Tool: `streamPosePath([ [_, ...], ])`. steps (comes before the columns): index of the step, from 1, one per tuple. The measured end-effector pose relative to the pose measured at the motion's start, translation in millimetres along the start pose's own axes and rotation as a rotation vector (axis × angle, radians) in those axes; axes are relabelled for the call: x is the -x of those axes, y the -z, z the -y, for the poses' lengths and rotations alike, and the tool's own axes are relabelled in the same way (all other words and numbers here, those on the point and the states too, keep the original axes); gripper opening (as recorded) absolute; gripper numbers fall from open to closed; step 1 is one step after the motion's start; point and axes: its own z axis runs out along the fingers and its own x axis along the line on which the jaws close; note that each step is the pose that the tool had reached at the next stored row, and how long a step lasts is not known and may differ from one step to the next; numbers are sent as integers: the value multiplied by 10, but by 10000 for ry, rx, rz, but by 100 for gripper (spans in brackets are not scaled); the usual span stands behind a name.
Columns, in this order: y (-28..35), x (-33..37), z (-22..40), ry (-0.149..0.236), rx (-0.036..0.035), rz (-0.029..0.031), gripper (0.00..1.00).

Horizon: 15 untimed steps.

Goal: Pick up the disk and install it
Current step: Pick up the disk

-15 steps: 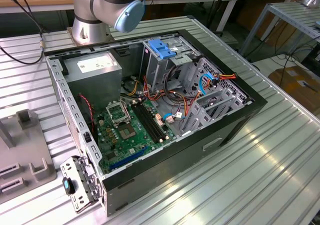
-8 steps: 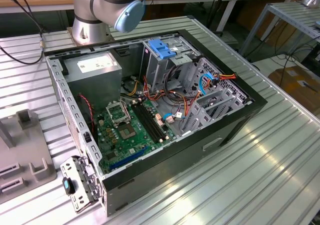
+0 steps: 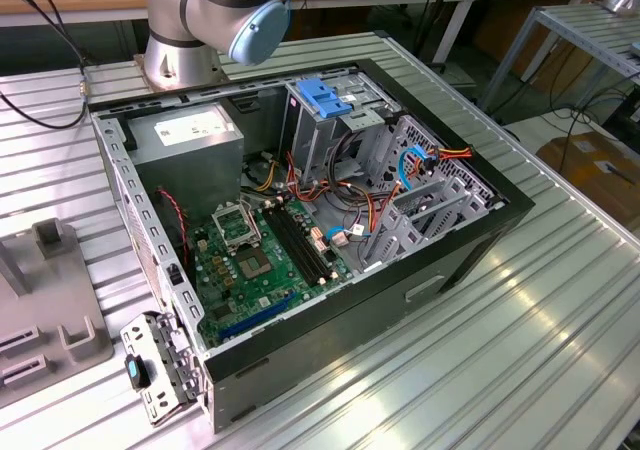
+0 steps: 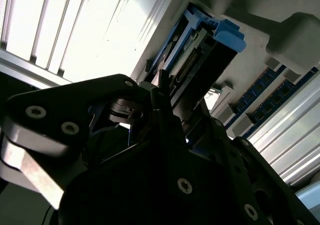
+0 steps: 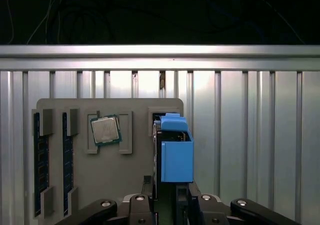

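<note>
With gripper (image 5: 170,187) apparently clamped on disk (image 5: 176,157) (upright in slot at holder (image 5: 135,160) edge), keep grip centred, withdraw squarely.

Even overhead light fills the exterior view; the ribbed worktop (image 3: 530,310) carries pale glare streaks (strongest toward that view's right), and the inside of the computer case (image 3: 340,330) lies in soft shadow. In the second wrist view the pincer (image 4: 175,97) is nearly black against blown-out slats. The first wrist view's background is dark.
</note>
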Motion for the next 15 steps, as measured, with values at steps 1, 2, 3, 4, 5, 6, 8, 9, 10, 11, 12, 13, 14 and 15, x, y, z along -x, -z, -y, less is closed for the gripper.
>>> streamPosePath([
  [1,2,0,0,0,-1,1,35],
  [2,5,0,0,0,-1,1,35],
  [3,10,0,0,0,0,0,35],
  [4,14,0,0,0,-2,1,35],
  [5,19,0,0,0,-1,1,35],
  [6,28,-1,0,0,-1,0,35],
  [8,57,-1,0,0,0,0,35],
  [9,72,-2,0,0,0,0,35],
  [10,82,-2,0,0,-1,1,35],
  [11,104,-2,0,0,-1,1,35],
  [12,127,-3,0,0,0,0,35],
  [13,137,-3,0,0,0,0,35],
  [14,142,-3,0,0,-2,1,35],
  [15,142,-3,0,0,-3,2,35],
])
